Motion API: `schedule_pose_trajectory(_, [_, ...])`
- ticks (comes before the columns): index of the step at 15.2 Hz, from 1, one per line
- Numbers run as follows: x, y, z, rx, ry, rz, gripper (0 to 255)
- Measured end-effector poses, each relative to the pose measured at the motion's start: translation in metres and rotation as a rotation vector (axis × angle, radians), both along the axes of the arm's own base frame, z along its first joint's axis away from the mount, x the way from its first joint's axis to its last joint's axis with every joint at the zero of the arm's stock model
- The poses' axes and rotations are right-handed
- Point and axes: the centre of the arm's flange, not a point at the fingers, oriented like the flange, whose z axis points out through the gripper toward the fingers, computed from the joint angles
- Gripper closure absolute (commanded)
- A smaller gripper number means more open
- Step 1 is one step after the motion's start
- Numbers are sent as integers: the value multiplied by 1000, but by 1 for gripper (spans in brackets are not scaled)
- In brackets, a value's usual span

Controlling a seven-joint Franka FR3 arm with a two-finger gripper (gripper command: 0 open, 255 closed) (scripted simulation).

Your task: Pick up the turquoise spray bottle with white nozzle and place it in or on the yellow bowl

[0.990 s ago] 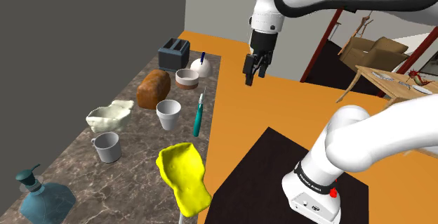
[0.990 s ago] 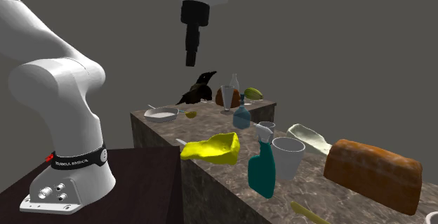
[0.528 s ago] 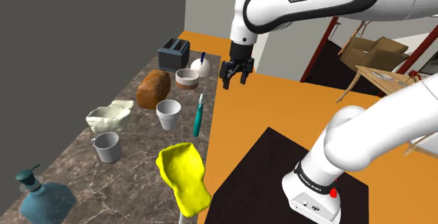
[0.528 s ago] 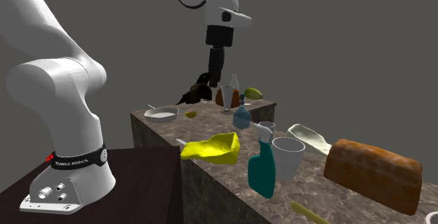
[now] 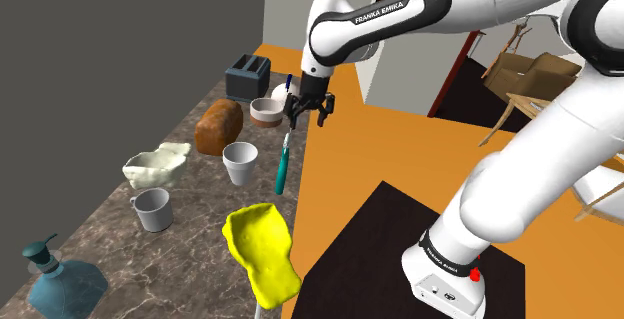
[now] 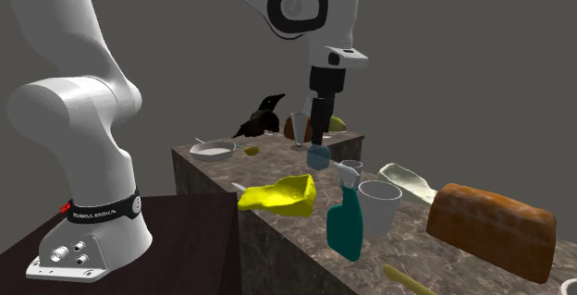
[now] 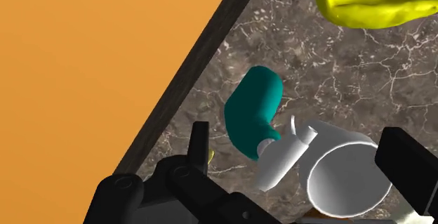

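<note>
Down and left in the shoulder view went the gripper [image 5: 307, 118], now over the edge of the counter [image 5: 196, 255]. Its 2 fingers stand apart, holding nothing. Below, the turquoise spray bottle [image 5: 283, 165] stands by a white cup [image 5: 241, 162], maybe touching; the yellow bowl [image 5: 262, 252] lies nearer.

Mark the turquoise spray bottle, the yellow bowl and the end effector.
turquoise spray bottle [image 6: 346, 230], second exterior view, on the middle of its body.
yellow bowl [image 5: 262, 250], shoulder view, on its wall.
end effector [image 5: 307, 121], shoulder view, midway between its open fingertips.
</note>
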Motion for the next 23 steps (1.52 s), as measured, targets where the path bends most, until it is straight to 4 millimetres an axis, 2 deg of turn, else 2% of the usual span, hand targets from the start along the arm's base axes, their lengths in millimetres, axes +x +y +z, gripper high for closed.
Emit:
schedule_pose_trajectory(5, [47,-18,-38,14,-16,-136,0])
schedule_pose_trajectory(9, [75,-37,-69,24,-26,-233,0])
schedule_pose_trajectory(17, [82,-36,-110,26,-28,-250,0])
schedule_pose_trajectory(23, [81,-35,-112,26,-29,-250,0])
